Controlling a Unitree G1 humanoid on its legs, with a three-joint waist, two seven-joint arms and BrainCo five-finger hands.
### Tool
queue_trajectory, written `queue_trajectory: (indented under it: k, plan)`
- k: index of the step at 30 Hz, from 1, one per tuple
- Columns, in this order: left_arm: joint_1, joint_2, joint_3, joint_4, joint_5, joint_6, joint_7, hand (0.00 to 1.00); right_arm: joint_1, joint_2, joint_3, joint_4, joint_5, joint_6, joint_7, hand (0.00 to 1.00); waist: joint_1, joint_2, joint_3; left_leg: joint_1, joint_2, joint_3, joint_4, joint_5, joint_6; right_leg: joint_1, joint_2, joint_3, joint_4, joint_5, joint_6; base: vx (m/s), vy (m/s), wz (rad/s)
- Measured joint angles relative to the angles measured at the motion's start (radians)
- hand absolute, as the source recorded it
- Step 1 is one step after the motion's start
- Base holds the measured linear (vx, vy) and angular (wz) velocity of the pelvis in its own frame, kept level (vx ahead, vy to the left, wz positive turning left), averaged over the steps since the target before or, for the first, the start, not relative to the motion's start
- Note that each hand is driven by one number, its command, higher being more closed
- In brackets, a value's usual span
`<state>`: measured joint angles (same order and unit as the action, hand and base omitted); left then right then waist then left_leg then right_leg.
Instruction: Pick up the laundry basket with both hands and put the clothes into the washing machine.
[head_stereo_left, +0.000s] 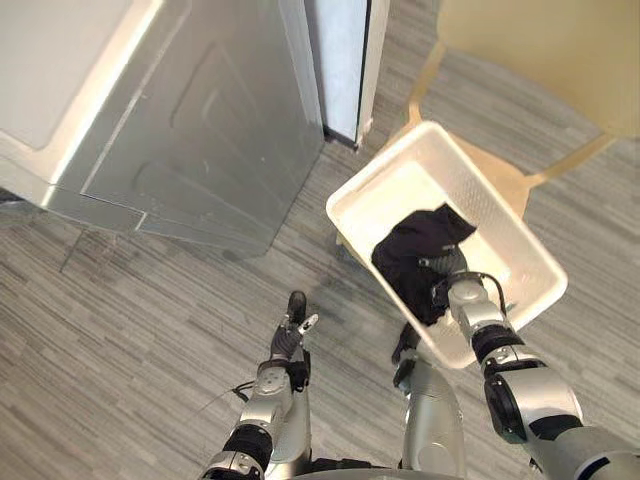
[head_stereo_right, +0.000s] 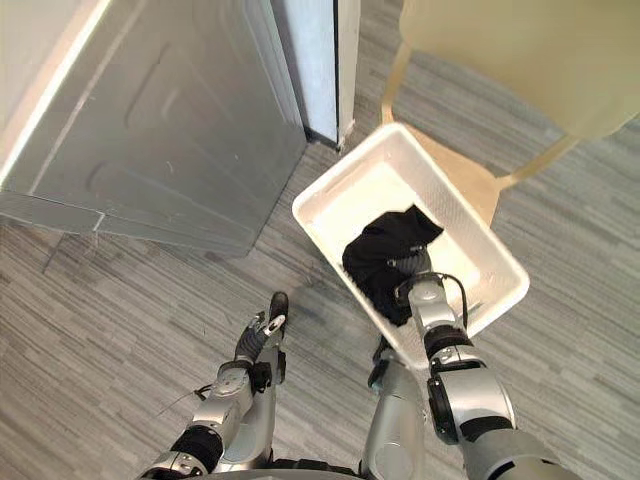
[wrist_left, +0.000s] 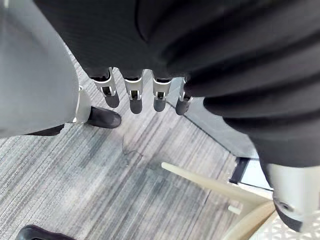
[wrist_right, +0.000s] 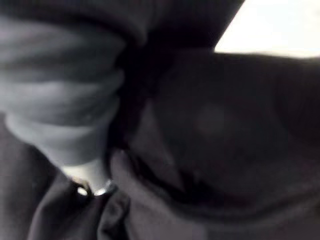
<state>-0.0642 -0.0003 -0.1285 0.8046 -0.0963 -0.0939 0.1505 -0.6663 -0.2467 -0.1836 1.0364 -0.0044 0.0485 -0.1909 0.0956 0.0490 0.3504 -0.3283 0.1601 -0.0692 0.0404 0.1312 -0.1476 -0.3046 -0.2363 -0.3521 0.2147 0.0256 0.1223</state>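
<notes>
One grey washer (head_stereo_left: 200, 130) stood at the left, with a wooden chair (head_stereo_left: 507, 177) beside it carrying the white basket (head_stereo_left: 395, 195). Dark clothes (head_stereo_left: 415, 250) lay heaped in the basket. The right hand (head_stereo_left: 450, 272) was sunk in that heap, so its fingers could not be read. The left hand (head_stereo_left: 293, 325) hung over the floor, fingers (wrist_left: 132, 95) straight, side by side, holding nothing.

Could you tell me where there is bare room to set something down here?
Bare floor lies between the washing machine and the left hand. The far end of the basket, beyond the dark clothes, is bare too. Its near end is crowded: clothes and right hand.
</notes>
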Motion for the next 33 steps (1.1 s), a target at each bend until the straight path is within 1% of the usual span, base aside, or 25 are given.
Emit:
queue_trajectory:
  k: [1, 3, 4, 6, 7, 8, 9, 10, 11, 14, 15, 20, 21, 24, 26, 28, 29, 31, 33]
  plan:
    - [0.025, 0.003, -0.001, 0.014, 0.005, 0.001, -0.002, 0.00, 0.000, -0.005, -0.022, -0.005, 0.015, -0.002, -0.019, 1.00, -0.002, 0.000, -0.035, 0.015, -0.003, 0.000, -0.012, 0.001, 0.000, 0.027, 0.006, -0.004, -0.034, 0.012, 0.008, 0.10, 0.017, 0.05]
    - [0.044, 0.008, -0.002, 0.030, 0.012, 0.001, -0.015, 0.00, 0.001, -0.010, -0.033, -0.014, 0.055, -0.003, -0.035, 1.00, -0.004, -0.002, -0.075, 0.043, -0.010, 0.000, -0.032, 0.004, 0.005, 0.072, 0.009, -0.011, -0.091, 0.036, 0.015, 0.11, 0.014, 0.04]
    - [0.046, 0.013, -0.001, 0.033, 0.012, 0.001, -0.017, 0.00, 0.002, -0.010, -0.036, -0.028, 0.068, -0.003, -0.044, 1.00, -0.004, -0.002, -0.084, 0.051, -0.014, -0.001, -0.038, 0.005, 0.005, 0.086, 0.009, -0.013, -0.107, 0.042, 0.018, 0.13, 0.029, 0.13]
    - [0.049, 0.023, -0.015, 0.035, 0.025, 0.001, -0.020, 0.00, 0.004, -0.010, -0.051, -0.117, 0.101, -0.004, -0.062, 1.00, -0.015, -0.003, -0.098, 0.075, -0.027, -0.009, -0.044, 0.005, 0.006, 0.135, 0.004, -0.027, -0.151, 0.060, 0.028, 0.09, 0.027, 0.18]
    - [0.052, 0.039, -0.018, 0.035, 0.032, 0.001, -0.023, 0.00, 0.001, -0.010, -0.053, -0.185, 0.112, -0.015, -0.071, 1.00, -0.021, -0.007, -0.101, 0.104, -0.030, -0.009, -0.056, 0.005, 0.006, 0.170, 0.005, -0.031, -0.174, 0.068, 0.031, 0.06, 0.018, 0.10]
    - [0.056, 0.045, -0.017, 0.035, 0.033, 0.002, -0.025, 0.00, 0.000, -0.010, -0.052, -0.205, 0.112, -0.026, -0.071, 1.00, -0.021, -0.009, -0.104, 0.116, -0.031, -0.007, -0.063, 0.005, 0.006, 0.182, 0.005, -0.030, -0.183, 0.070, 0.033, 0.06, 0.015, 0.01]
    - [0.066, 0.050, -0.017, 0.035, 0.033, 0.002, -0.028, 0.00, -0.003, -0.011, -0.053, -0.229, 0.112, -0.038, -0.071, 1.00, -0.024, -0.012, -0.117, 0.130, -0.032, -0.004, -0.070, 0.005, 0.006, 0.193, 0.005, -0.027, -0.191, 0.072, 0.035, 0.06, 0.009, -0.11]
    - [0.082, 0.058, -0.016, 0.035, 0.041, 0.003, -0.036, 0.00, -0.004, -0.013, -0.053, -0.263, 0.112, -0.044, -0.072, 1.00, -0.026, -0.017, -0.141, 0.146, -0.033, 0.004, -0.080, 0.005, 0.006, 0.206, 0.007, -0.023, -0.206, 0.077, 0.036, 0.04, 0.004, -0.13]
    - [0.088, 0.061, -0.015, 0.035, 0.043, 0.004, -0.037, 0.00, -0.005, -0.016, -0.053, -0.280, 0.112, -0.045, -0.073, 1.00, -0.026, -0.019, -0.149, 0.158, -0.033, 0.008, -0.085, 0.005, 0.006, 0.214, 0.007, -0.018, -0.212, 0.079, 0.037, 0.06, 0.004, -0.22]
    - [0.112, 0.059, 0.015, 0.035, 0.052, 0.008, -0.038, 0.00, -0.014, -0.035, -0.052, -0.363, 0.113, -0.054, -0.073, 1.00, -0.027, -0.025, -0.192, 0.206, -0.033, 0.040, -0.113, 0.005, 0.006, 0.238, 0.009, 0.010, -0.236, 0.089, 0.041, 0.04, 0.010, -0.29]
    - [0.113, 0.060, 0.022, 0.035, 0.052, 0.009, -0.037, 0.00, -0.016, -0.050, -0.052, -0.395, 0.114, -0.065, -0.077, 1.00, -0.027, -0.029, -0.205, 0.217, -0.033, 0.047, -0.118, 0.005, 0.006, 0.242, 0.011, 0.022, -0.247, 0.097, 0.040, 0.01, 0.009, -0.27]
    - [0.127, 0.064, 0.057, 0.004, 0.047, 0.011, -0.034, 0.00, -0.040, -0.088, -0.056, -0.524, 0.121, -0.082, -0.097, 1.00, -0.045, -0.047, -0.232, 0.279, -0.021, 0.085, -0.134, 0.001, 0.008, 0.281, 0.025, 0.058, -0.278, 0.111, 0.037, -0.01, 0.004, -0.25]
    - [0.140, 0.064, 0.058, -0.034, 0.039, 0.012, -0.034, 0.00, -0.045, -0.096, -0.055, -0.576, 0.124, -0.086, -0.097, 1.00, -0.056, -0.050, -0.236, 0.291, -0.017, 0.089, -0.135, 0.000, 0.007, 0.291, 0.030, 0.062, -0.282, 0.112, 0.035, -0.03, -0.014, -0.21]
    - [0.159, 0.063, 0.044, -0.167, 0.018, 0.013, -0.034, 0.00, -0.048, -0.130, -0.055, -0.701, 0.146, -0.122, -0.097, 1.00, -0.059, -0.051, -0.264, 0.308, -0.006, 0.114, -0.136, -0.003, 0.003, 0.291, 0.040, 0.089, -0.287, 0.115, 0.033, -0.03, -0.013, -0.25]
    - [0.159, 0.064, 0.039, -0.251, 0.017, 0.012, -0.033, 0.00, -0.048, -0.136, -0.055, -0.760, 0.163, -0.145, -0.092, 1.00, -0.063, -0.053, -0.281, 0.324, 0.004, 0.131, -0.136, -0.007, -0.002, 0.297, 0.050, 0.106, -0.292, 0.115, 0.033, -0.03, -0.023, -0.25]
    - [0.157, 0.072, 0.010, -0.349, 0.017, 0.010, -0.027, 0.00, -0.048, -0.136, -0.053, -0.823, 0.183, -0.166, -0.088, 1.00, -0.081, -0.052, -0.314, 0.328, 0.010, 0.140, -0.137, -0.017, -0.010, 0.299, 0.058, 0.113, -0.307, 0.119, 0.027, -0.03, -0.026, -0.19]
    - [0.150, 0.083, -0.004, -0.415, 0.017, 0.010, -0.016, 0.00, -0.048, -0.137, -0.052, -0.853, 0.201, -0.183, -0.087, 1.00, -0.083, -0.054, -0.326, 0.333, 0.016, 0.153, -0.137, -0.019, -0.012, 0.299, 0.064, 0.125, -0.313, 0.123, 0.021, -0.01, -0.017, -0.24]
    - [0.122, 0.090, -0.027, -0.504, 0.018, 0.006, -0.015, 0.00, -0.048, -0.151, -0.051, -0.894, 0.224, -0.201, -0.073, 1.00, -0.086, -0.053, -0.329, 0.342, 0.018, 0.165, -0.137, -0.021, -0.013, 0.298, 0.067, 0.137, -0.313, 0.125, 0.017, -0.03, -0.021, -0.21]
    - [0.080, 0.091, -0.030, -0.585, 0.017, 0.002, -0.015, 0.00, -0.044, -0.156, -0.049, -0.933, 0.237, -0.205, -0.062, 1.00, -0.107, -0.050, -0.331, 0.343, 0.017, 0.174, -0.137, -0.021, -0.013, 0.297, 0.067, 0.140, -0.315, 0.125, 0.017, -0.05, -0.010, -0.07]
